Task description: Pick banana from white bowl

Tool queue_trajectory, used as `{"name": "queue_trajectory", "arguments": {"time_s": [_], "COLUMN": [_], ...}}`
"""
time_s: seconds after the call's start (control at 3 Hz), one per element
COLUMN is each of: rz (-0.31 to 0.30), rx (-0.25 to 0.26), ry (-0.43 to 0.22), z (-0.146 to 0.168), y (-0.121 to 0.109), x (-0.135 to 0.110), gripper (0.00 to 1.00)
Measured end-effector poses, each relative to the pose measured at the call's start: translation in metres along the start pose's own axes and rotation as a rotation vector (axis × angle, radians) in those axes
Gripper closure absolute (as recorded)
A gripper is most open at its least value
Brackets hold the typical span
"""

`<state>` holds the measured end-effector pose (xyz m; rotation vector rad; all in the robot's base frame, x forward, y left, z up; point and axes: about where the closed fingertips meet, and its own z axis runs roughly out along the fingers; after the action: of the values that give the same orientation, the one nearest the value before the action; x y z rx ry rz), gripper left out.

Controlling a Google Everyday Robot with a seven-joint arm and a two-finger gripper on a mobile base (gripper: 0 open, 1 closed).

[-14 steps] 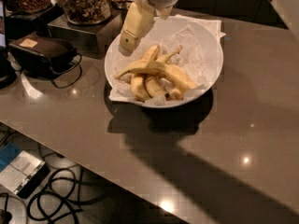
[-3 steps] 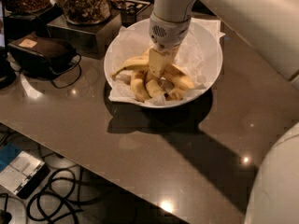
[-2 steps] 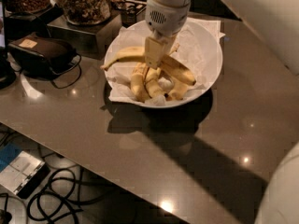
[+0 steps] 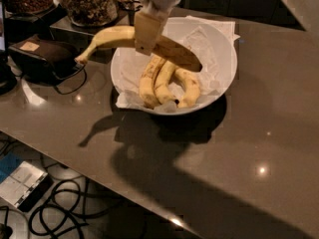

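Observation:
My gripper (image 4: 146,40) hangs over the left side of the white bowl (image 4: 219,78) and is shut on the banana (image 4: 112,38). The banana is long and yellow with a dark brownish patch at its right end. It is lifted clear above the bowl, nearly level, with its thin stem pointing down-left past the bowl's rim. Three shorter bananas (image 4: 162,81) lie in the bowl on crumpled white paper (image 4: 204,46).
Glass jars of dark snacks (image 4: 87,4) stand at the back left. A dark brown case with a cable (image 4: 42,54) lies left of the bowl. The grey table's front edge (image 4: 124,198) runs diagonally; cables and a device (image 4: 22,183) lie on the floor below.
My gripper closed on the long banana in the bowl and rose with it. The banana now hangs above the bowl, swung out to the left.

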<state>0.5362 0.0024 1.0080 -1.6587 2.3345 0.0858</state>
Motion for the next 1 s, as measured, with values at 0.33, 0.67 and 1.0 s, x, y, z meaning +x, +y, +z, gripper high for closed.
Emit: {"name": "queue_trajectory", "arguments": {"time_s": [0.33,0.67,1.0], "rz": [-0.003,-0.021,-0.063], "rx": [0.028,0.037,0.005], "ry": [-0.038,-0.053,-0.07], "z": [-0.005,-0.008,-0.014], "y": [-0.004,0.0,0.025], "x": [-0.008,-0.013,-0.017], "gripper": [1.0,1.0,1.0]}}
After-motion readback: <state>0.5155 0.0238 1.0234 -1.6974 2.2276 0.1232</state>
